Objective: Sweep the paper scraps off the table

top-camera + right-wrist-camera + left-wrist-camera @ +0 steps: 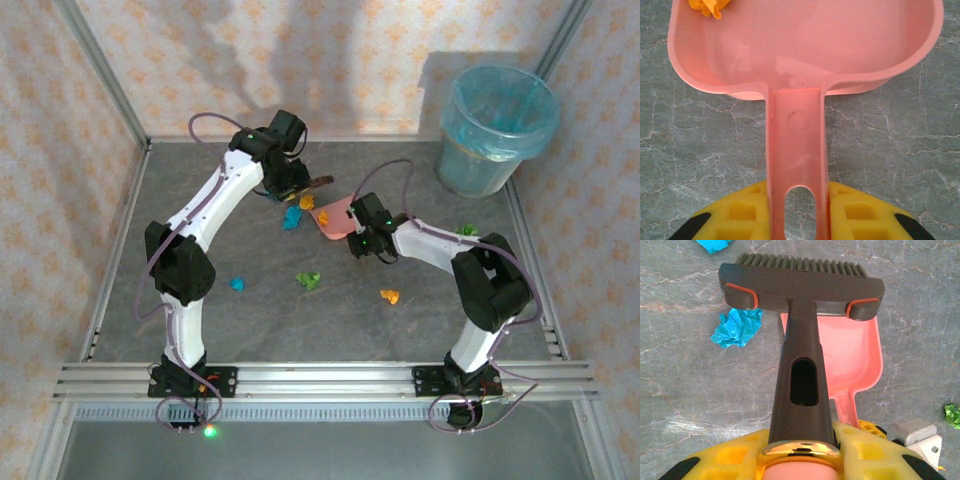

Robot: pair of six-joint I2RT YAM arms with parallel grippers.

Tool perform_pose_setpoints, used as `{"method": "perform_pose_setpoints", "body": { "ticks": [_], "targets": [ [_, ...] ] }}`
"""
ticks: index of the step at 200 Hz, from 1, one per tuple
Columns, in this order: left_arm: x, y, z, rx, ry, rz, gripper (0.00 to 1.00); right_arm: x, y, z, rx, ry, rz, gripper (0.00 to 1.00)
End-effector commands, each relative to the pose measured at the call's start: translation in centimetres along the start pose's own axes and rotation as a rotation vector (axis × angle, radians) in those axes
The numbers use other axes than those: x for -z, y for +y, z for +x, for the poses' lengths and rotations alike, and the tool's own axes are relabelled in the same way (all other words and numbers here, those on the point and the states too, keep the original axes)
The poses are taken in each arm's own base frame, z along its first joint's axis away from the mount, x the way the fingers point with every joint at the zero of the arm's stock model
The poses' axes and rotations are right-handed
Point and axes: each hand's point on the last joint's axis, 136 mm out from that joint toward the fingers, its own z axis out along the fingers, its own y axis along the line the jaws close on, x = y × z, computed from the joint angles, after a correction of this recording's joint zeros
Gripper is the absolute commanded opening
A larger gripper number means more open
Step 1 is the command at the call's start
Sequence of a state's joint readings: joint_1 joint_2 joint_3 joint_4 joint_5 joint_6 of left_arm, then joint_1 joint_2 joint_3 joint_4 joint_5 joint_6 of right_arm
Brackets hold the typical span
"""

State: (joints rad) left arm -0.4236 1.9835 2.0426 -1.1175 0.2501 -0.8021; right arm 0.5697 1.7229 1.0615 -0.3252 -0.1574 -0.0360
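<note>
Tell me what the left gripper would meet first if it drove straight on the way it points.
Likely the grey table top: the dark brown hand brush in the left gripper leads, its head just outside the dustpan's open edge. Depth is unclear.

Grey table: paper scraps scattered mid-surface, blue bin far-right corner.

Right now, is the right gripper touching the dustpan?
Touching. The right wrist view shows the handle of the dustpan pinched between the yellow fingers of the right gripper, with no gap on either side.
</note>
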Motion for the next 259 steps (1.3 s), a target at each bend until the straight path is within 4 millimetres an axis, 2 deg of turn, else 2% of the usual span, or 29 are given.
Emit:
{"method": "perform_pose_setpoints", "body": {
  "ticks": [1, 78, 144, 201, 238, 259],
  "targets": [
    [-0.1, 0.1, 0.4, -0.021, 0.004, -0.009, 0.00, 0.4, -0.3, 1.1, 0.014, 0.037, 0.015, 0.00],
    [-1.2, -0.9, 1.1, -0.006, 0.050, 0.039, 0.00, 0.1, 0.1, 1.5, 0.020, 0.057, -0.003, 0.00],
    [-1.6, -2.3, 2.5, -0.022, 0.093, 0.075, 0.00, -0.3, -0.7, 1.5, -0.009, 0.063, 0.028, 0.00],
    [0.1, -3.4, 4.2, -0.060, 0.111, 0.132, 0.00, 0.1, -2.1, 1.1, -0.066, 0.030, 0.045, 0.00],
    [1.6, -3.7, 4.2, -0.076, 0.098, 0.159, 0.00, 0.2, -2.4, 1.0, -0.072, 0.015, 0.056, 0.00],
    [1.7, -3.7, 4.1, -0.079, 0.096, 0.161, 0.00, 0.3, -2.6, 0.8, -0.068, 0.002, 0.064, 0.00]
  ]
}}
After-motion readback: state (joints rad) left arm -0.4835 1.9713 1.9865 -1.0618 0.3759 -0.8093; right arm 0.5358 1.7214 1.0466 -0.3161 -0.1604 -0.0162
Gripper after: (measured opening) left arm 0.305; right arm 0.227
